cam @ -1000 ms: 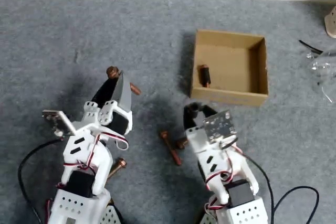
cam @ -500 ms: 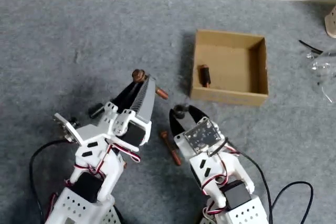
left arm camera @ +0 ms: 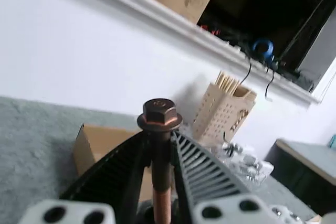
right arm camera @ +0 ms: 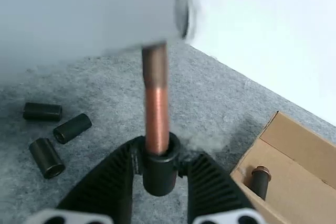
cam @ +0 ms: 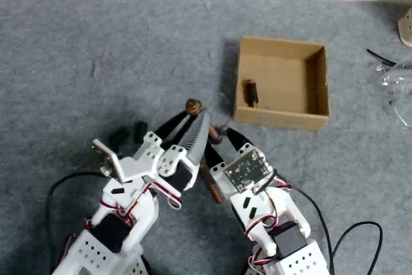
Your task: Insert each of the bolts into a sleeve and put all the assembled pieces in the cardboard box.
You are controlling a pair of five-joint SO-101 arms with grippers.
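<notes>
Left tool (left arm camera: 158, 136) grips bolt (left arm camera: 159, 115) | right tool (right arm camera: 160, 157) grips sleeve (right arm camera: 159, 178) | bolt tip at sleeve

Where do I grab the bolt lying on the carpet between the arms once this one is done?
Probably the shaft near the head, from straight above. The bolt lies flat and slanted, so set the jaws across it. That leaves the tip free for insertion, as the left gripper grips the raised bolt. Its head end is hidden under the arms now.
</notes>
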